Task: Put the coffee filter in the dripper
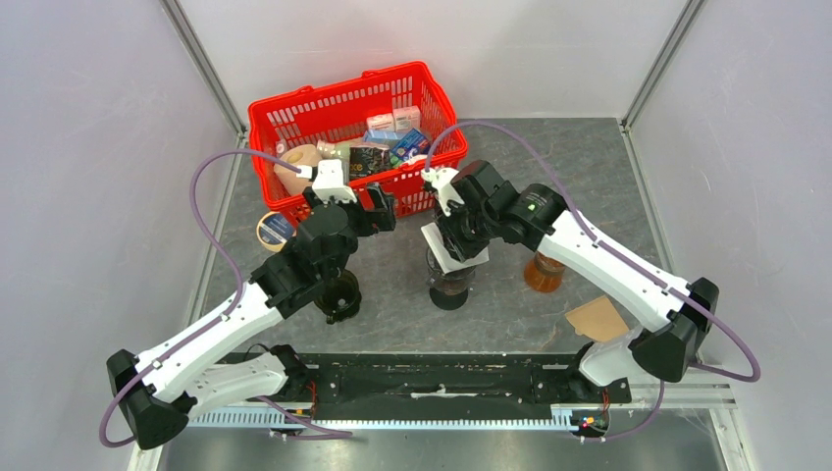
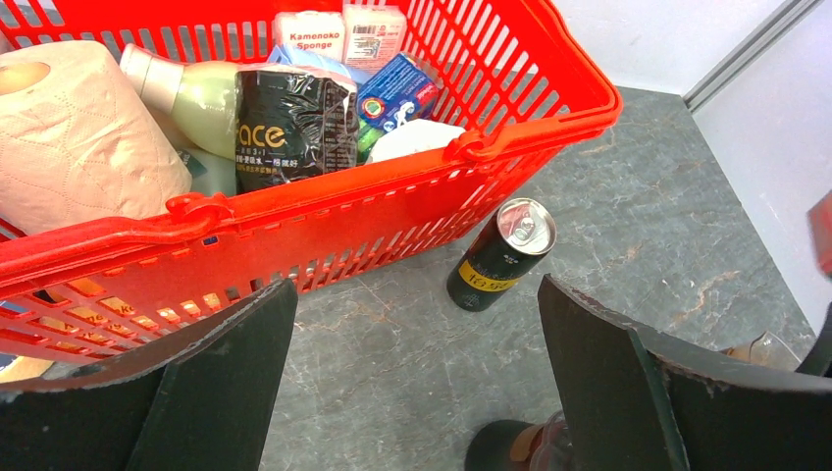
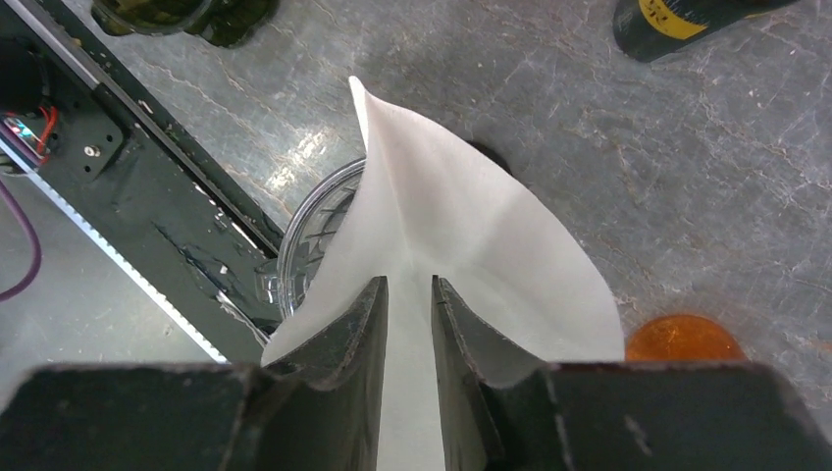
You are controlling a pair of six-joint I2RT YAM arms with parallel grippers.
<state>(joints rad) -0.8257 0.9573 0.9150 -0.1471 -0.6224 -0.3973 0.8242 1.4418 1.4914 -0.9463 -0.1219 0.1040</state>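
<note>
Right hand (image 3: 407,287) pinches the white coffee filter (image 3: 471,221), creased and fanned wide, over the clear dripper (image 3: 312,231).

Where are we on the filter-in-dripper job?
Done: the coffee filter is off the table, pinched in the right fingers. In hand: it hangs over the clear dripper, not seated. Left: lower it in, release. The left fingers stand open by the red basket, holding nothing.
</note>
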